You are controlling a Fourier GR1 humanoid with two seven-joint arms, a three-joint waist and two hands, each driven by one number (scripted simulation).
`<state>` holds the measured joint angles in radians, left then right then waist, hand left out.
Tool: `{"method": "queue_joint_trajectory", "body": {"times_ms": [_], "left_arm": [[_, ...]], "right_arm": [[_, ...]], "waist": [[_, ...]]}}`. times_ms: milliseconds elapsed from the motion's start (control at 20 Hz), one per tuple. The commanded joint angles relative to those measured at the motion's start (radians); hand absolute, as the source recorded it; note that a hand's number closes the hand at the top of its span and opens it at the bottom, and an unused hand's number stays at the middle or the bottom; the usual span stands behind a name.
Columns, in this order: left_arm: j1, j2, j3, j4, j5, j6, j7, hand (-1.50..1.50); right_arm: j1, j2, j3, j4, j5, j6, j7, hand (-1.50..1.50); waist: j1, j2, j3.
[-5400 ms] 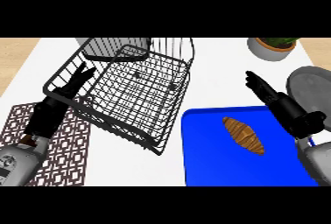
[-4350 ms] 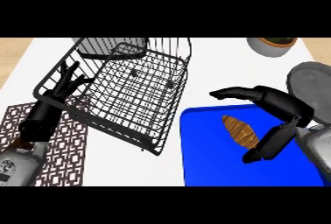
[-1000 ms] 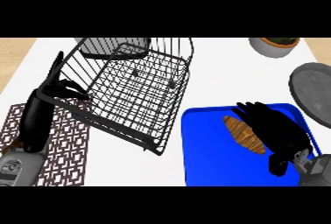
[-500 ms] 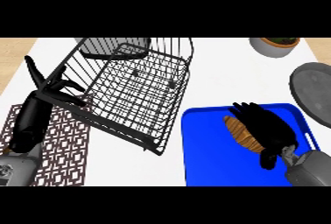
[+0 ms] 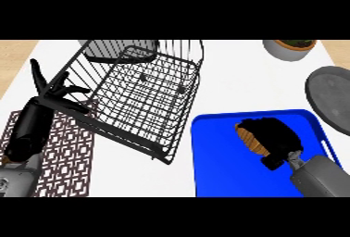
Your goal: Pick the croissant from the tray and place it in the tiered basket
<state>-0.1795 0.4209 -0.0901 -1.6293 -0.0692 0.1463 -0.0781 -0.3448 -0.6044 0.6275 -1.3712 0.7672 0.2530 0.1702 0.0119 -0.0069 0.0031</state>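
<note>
Right hand (image 5: 277,139) lies over the croissant (image 5: 250,140) on the blue tray (image 5: 219,171), at about 4 o'clock in the head view. Its fingers curl over the top of the pastry and hide most of it; only the brown left edge shows. Whether the thumb is under the croissant cannot be told. The croissant rests on the tray's upper middle area.

The tiered basket (image 5: 140,99), black wire, stands at 10 to 12 o'clock, tilted in view, with its near corner just beside the tray's upper left corner. Left hand (image 5: 54,88) shows at 9 o'clock, fingers straight and spread, touching or just beside the basket's left rim; it holds nothing.

A patterned brown mat (image 5: 65,157) lies at 8 o'clock, under the left forearm. A grey plate (image 5: 333,97) sits at 3 o'clock, right of the tray, and a potted plant (image 5: 292,47) at 2 o'clock. The counter (image 5: 239,88) is white.

No brands, labels or writing are readable on any item.
</note>
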Motion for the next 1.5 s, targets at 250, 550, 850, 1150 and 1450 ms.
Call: {"method": "queue_joint_trajectory", "body": {"times_ms": [250, 550, 850, 1150, 1450], "left_arm": [[0.048, -0.047, -0.091, -0.001, -0.066, -0.032, 0.043, 0.0], [0.068, -0.022, -0.036, 0.014, -0.043, -0.056, 0.014, 0.0], [0.108, 0.002, -0.004, -0.026, -0.016, -0.069, 0.03, 0.0], [0.117, -0.015, -0.027, -0.031, -0.036, -0.076, 0.029, 0.0], [0.162, -0.014, -0.015, -0.086, -0.018, -0.083, 0.036, 0.0]], "right_arm": [[0.03, 0.045, 0.002, 0.015, 0.07, -0.13, -0.16, 1.5], [0.067, 0.03, -0.126, -0.035, 0.059, -0.148, -0.001, 1.5], [0.193, 0.039, -0.309, -0.082, 0.06, -0.26, 0.345, 1.5], [0.273, 0.015, -0.372, -0.448, 0.014, -0.194, 0.484, 1.5], [0.317, 0.071, -0.49, -0.727, -0.172, -0.187, 0.548, 1.5]], "waist": [[-0.013, 0.006, -0.002], [-0.036, 0.002, -0.004], [-0.076, -0.007, -0.005], [-0.052, -0.003, -0.005], [-0.038, -0.005, -0.004]]}}
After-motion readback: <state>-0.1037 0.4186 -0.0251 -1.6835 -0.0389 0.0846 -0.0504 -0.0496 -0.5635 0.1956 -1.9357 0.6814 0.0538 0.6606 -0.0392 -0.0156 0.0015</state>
